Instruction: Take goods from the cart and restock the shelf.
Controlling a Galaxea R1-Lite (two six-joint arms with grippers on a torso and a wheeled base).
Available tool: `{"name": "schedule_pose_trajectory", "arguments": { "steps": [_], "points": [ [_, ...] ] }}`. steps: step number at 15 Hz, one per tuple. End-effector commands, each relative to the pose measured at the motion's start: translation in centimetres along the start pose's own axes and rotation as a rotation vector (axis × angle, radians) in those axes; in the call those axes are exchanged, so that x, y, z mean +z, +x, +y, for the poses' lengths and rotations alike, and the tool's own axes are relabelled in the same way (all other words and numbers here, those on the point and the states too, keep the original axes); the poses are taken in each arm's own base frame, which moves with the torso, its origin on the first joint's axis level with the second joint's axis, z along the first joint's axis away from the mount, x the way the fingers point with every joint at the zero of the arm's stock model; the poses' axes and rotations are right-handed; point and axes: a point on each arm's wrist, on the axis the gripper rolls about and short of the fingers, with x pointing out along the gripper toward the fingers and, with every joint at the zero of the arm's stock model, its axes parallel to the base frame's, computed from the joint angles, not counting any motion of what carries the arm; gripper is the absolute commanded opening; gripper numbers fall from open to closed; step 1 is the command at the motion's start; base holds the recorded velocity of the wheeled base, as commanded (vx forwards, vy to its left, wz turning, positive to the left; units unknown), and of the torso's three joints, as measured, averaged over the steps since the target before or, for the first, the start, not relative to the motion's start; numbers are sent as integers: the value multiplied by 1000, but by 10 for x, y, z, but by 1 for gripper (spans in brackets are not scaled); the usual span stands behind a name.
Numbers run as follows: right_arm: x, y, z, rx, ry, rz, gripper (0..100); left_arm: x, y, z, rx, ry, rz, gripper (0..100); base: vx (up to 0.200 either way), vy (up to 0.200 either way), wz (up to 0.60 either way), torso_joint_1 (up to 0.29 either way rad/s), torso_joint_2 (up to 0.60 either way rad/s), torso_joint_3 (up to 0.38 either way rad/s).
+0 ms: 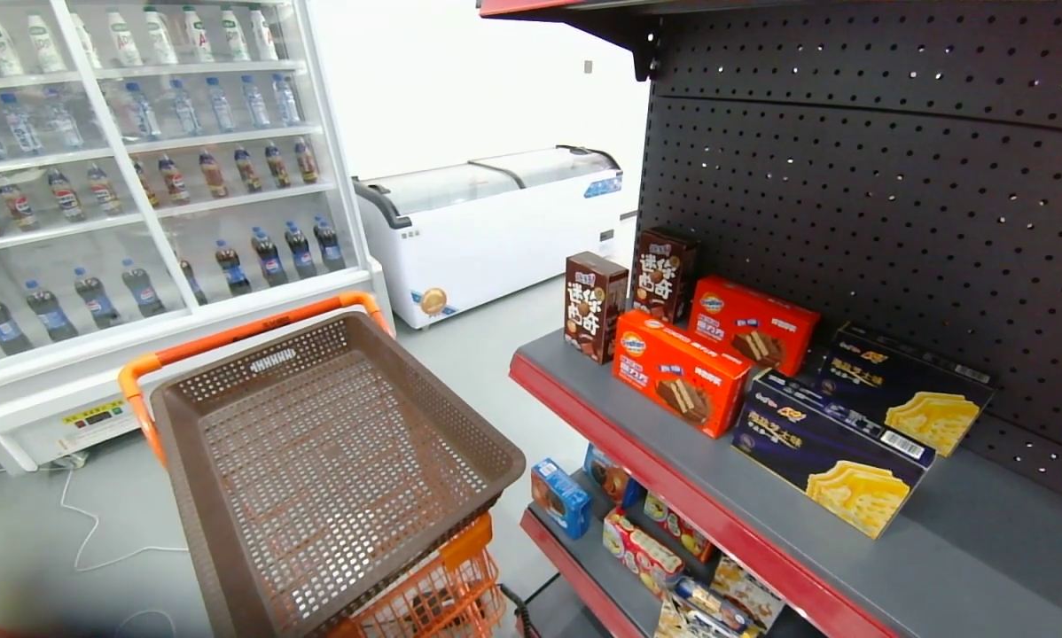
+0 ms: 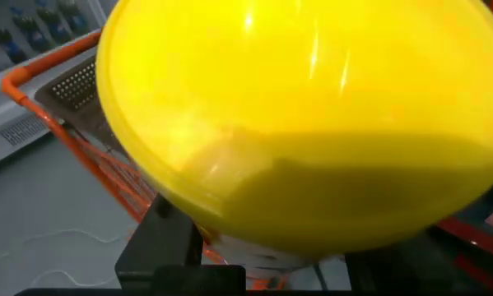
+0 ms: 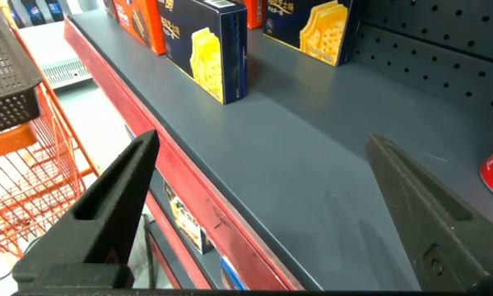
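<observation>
Your right pincer [image 3: 262, 140] hangs wide open over the flat grey shelf [image 3: 312, 164], your left pincer [image 2: 168, 247] clamps the one glossy round yellow-lidded can [image 2: 295, 123] by the wire cart [image 2: 32, 82], and the shelf bears two brown boxes [image 1: 595, 306], two orange boxes [image 1: 682, 372] and two dark-blue boxes [image 1: 828, 452].

A: How many boxes will you count on the shelf [image 1: 983, 549]?

B: You'll count six, in three kinds: two brown boxes [image 1: 595, 306] [image 1: 664, 275], two orange boxes [image 1: 682, 372] [image 1: 753, 323] and two dark blue boxes [image 1: 828, 452] [image 1: 908, 390].

A: And elsewhere?

B: You have one cart [image 1: 230, 337], one brown basket [image 1: 318, 461] and one yellow-lidded can [image 2: 295, 123].

A: Farther back?

B: One chest freezer [image 1: 495, 230] and one glass-door fridge [image 1: 141, 177]. You can't count its bottles [image 1: 265, 257] surely, nor the small packs [image 1: 642, 554] lower down.
</observation>
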Motion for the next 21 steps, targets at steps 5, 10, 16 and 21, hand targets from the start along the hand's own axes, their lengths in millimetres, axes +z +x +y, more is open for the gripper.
{"name": "schedule_pose_trajectory", "arguments": {
  "steps": [5,10,16,21],
  "points": [
    [0,0,0,0,-1,0,100,-22,-30,-6,8,28,-72,0,0,0,-600,2,-1,1],
    [0,0,0,0,-1,0,100,-26,-28,-6,4,23,-57,0,0,0,-600,2,1,1],
    [0,0,0,0,0,0,100,-27,-27,-6,2,20,-51,0,0,0,-600,2,2,2],
    [0,0,0,0,-1,0,100,-30,-26,-6,3,19,-42,0,0,0,-600,3,3,2]
  ]
}}
